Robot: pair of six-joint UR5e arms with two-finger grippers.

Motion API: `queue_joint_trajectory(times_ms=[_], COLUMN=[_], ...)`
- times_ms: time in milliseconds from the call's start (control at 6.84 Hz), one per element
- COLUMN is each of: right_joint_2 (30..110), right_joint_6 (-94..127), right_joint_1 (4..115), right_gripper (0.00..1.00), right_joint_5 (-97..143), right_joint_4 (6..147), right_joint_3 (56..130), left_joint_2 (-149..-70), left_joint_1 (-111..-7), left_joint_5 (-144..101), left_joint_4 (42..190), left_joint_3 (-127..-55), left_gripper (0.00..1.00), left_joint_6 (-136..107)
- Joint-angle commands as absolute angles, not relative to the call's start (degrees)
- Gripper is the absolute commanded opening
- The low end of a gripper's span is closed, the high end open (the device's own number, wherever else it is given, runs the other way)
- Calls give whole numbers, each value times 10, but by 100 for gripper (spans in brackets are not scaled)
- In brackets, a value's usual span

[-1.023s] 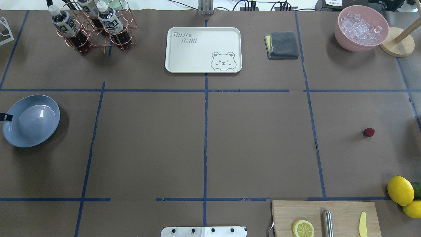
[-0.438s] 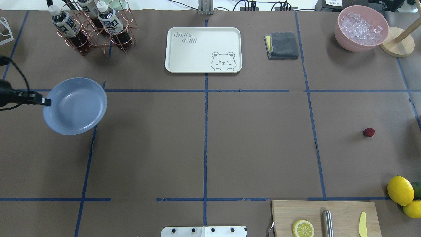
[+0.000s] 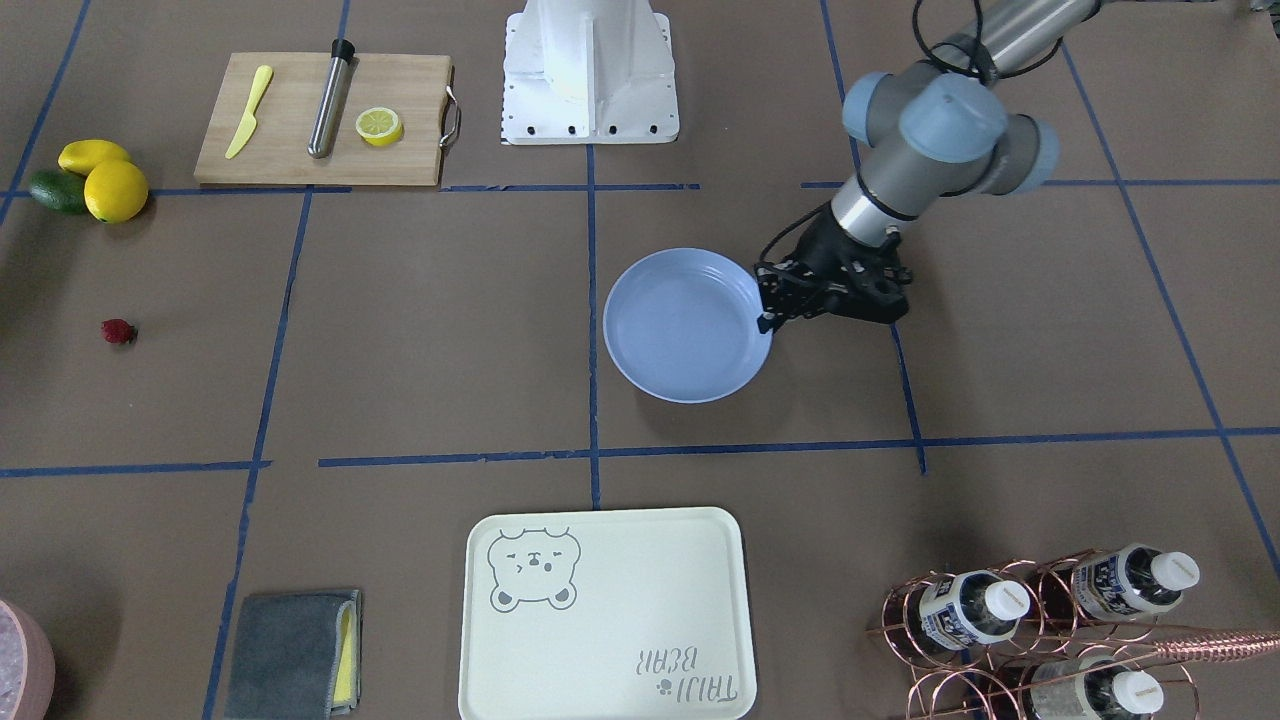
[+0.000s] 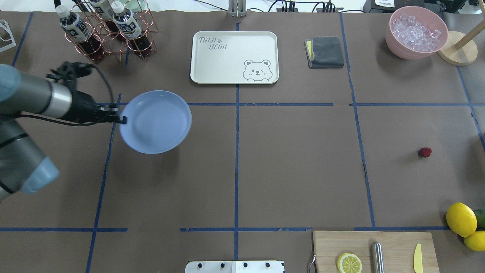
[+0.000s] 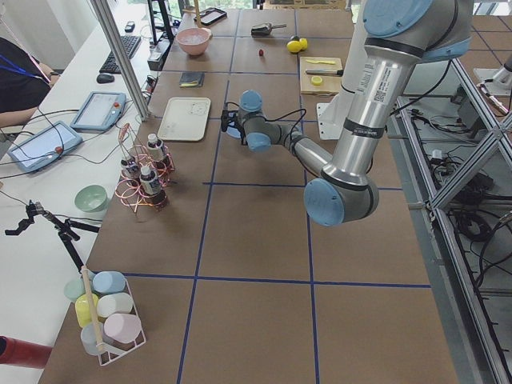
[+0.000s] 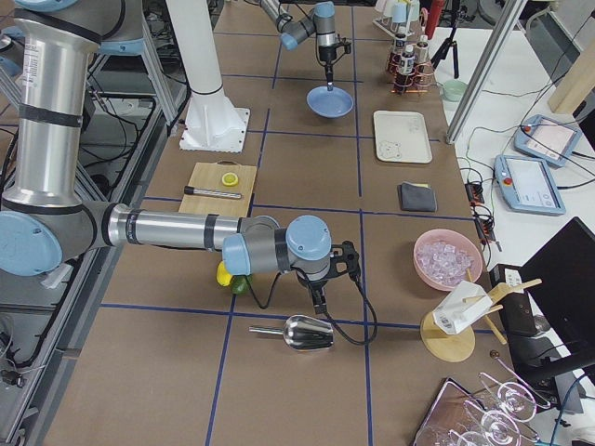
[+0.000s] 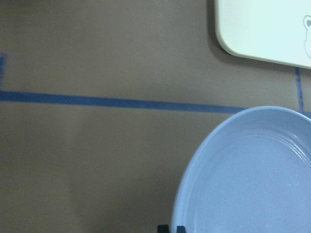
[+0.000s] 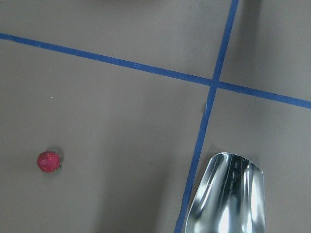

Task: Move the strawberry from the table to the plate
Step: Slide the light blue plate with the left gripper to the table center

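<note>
L end effector (image 4: 122, 120) clamps plate (image 4: 159, 123) rim. Keep it level & set down mid-table. R end effector (image 6: 320, 301): empty; open or closed, can't tell.

On my screen the surface (image 4: 295, 170) reads as matt brown paper, crossed by smooth blue tape (image 4: 236, 170). The plate (image 4: 155, 121) is smooth plastic with a soft gloss, and light catches its inner rim. The strawberry (image 8: 48, 161) looks rough and pitted, a dull red. At three o'clock from it in the right wrist view I see a scoop (image 8: 228, 194) of mirror-polished metal. The cutting board (image 3: 280, 150) shows pale wood grain and carries a brushed steel rod (image 3: 328, 100). The tray (image 3: 620, 600) looks like matt cream plastic. At its nine o'clock in the front-facing view, the cloth (image 3: 285, 650) looks soft, napped and grey.
</note>
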State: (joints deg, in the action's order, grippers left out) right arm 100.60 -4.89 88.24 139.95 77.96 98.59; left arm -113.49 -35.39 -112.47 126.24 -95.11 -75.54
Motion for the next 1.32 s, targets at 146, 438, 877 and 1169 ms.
queue_joint_trajectory(times_ms=[146, 438, 877, 1169], right_joint_2=[1008, 1009, 1009, 1008], right_joint_6=[-49, -48, -48, -49], right_joint_1=[882, 882, 882, 882], right_gripper=[100, 100, 100, 100], right_joint_5=[1399, 1399, 1399, 1399], right_joint_4=[780, 780, 780, 780], right_joint_3=[984, 984, 984, 984], left_joint_2=[-1182, -1186, -1186, -1190], left_joint_1=[-287, -277, -269, -269], left_joint_5=[-1070, -1069, -1069, -1069], left_joint_4=[1245, 1246, 1246, 1247], left_joint_3=[-916, -916, -914, -913], left_gripper=[0, 0, 0, 18], left_joint_6=[-774, -774, -773, -773])
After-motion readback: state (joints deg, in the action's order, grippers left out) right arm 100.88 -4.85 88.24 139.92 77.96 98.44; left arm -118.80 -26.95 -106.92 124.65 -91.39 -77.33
